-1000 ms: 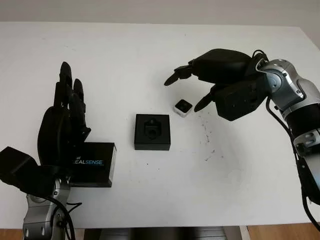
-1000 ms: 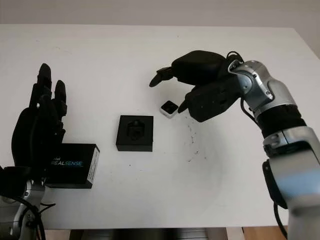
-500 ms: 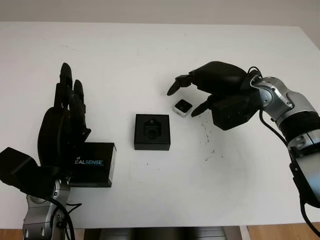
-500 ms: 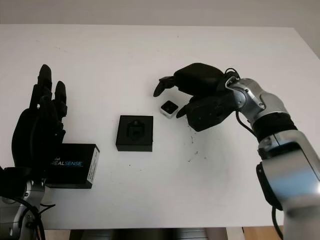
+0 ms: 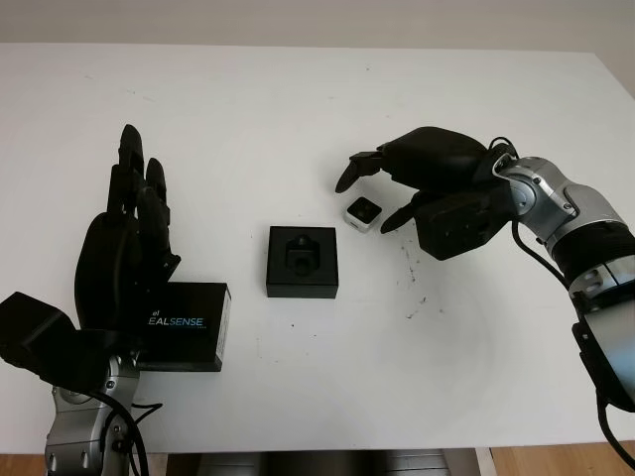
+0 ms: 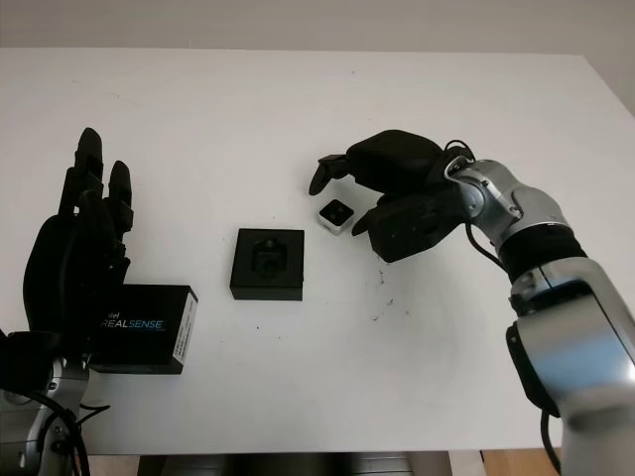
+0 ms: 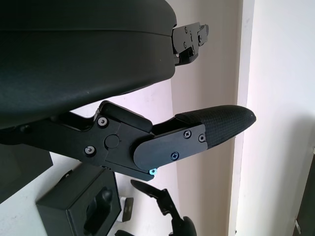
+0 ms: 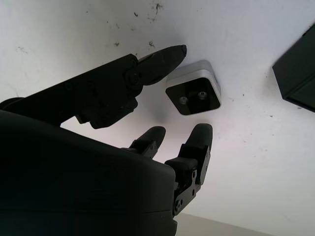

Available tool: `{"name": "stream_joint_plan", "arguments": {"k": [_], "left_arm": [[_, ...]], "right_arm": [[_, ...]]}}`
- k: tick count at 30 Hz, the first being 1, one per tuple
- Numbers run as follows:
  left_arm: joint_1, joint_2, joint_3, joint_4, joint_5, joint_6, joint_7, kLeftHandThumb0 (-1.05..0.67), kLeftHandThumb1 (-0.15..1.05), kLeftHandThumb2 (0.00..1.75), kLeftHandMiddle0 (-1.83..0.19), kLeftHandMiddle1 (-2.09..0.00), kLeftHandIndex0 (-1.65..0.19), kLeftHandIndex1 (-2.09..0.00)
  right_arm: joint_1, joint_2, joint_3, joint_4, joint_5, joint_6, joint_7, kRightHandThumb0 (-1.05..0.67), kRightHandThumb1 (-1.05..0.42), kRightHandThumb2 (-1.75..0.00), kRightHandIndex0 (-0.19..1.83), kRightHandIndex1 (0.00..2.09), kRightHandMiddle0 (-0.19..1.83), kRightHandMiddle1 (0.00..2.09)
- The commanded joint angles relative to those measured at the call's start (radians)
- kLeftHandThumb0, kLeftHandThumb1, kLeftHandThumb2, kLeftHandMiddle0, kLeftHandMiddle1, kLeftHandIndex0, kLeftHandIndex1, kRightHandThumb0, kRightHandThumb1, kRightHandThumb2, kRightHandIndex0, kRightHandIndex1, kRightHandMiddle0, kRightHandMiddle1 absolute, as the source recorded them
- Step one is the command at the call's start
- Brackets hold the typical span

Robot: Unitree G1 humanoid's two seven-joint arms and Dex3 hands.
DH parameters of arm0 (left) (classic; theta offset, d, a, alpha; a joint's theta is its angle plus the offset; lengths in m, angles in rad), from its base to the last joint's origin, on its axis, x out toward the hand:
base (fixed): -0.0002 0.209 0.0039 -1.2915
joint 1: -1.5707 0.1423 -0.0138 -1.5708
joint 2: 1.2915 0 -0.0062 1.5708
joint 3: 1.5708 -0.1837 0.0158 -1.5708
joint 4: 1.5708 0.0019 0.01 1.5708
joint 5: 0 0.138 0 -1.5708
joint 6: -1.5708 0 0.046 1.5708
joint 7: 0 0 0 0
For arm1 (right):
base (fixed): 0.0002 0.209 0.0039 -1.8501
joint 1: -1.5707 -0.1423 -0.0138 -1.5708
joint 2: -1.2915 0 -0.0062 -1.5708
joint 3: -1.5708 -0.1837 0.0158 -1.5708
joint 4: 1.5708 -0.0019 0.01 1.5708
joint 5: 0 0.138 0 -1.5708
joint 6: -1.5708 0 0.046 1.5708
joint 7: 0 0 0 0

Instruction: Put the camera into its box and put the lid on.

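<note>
The camera is a small square block with a white shell and rounded corners, its dark glossy face turned upward; the right wrist view shows two small round marks on that face. It lies on the white table just right of and slightly beyond the black box, a square tray with a moulded recess in its middle, and does not touch it. The right hand arches over the camera with nothing in its grasp: its thumb reaches close beside one edge of the shell while the other fingers hang near the opposite side, and none is clearly in contact. The left hand stands open at the near left of the table, in front of the black lid printed with "REALSENSE", which lies well apart from the box.
</note>
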Motion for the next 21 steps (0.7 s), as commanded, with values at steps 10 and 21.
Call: {"name": "stream_joint_plan", "arguments": {"k": [10, 21], "left_arm": [[0.018, 0.011, 0.001, 0.0, 0.004, -0.005, -0.008, -0.8, 1.05, 0.73, 0.19, 0.0, 0.19, 0.0], [0.022, 0.009, 0.0, -0.005, 0.004, 0.001, -0.006, -0.8, 1.05, 0.72, 0.19, 0.0, 0.19, 0.0]], "right_arm": [[-0.012, 0.013, 0.015, 0.036, -0.006, 0.007, -0.022, -0.34, -0.85, -0.06, 0.35, 0.52, 0.25, 0.73], [-0.011, 0.018, 0.043, 0.074, -0.038, -0.034, -0.125, -0.33, -0.85, -0.06, 0.32, 0.84, 0.26, 0.98]]}}
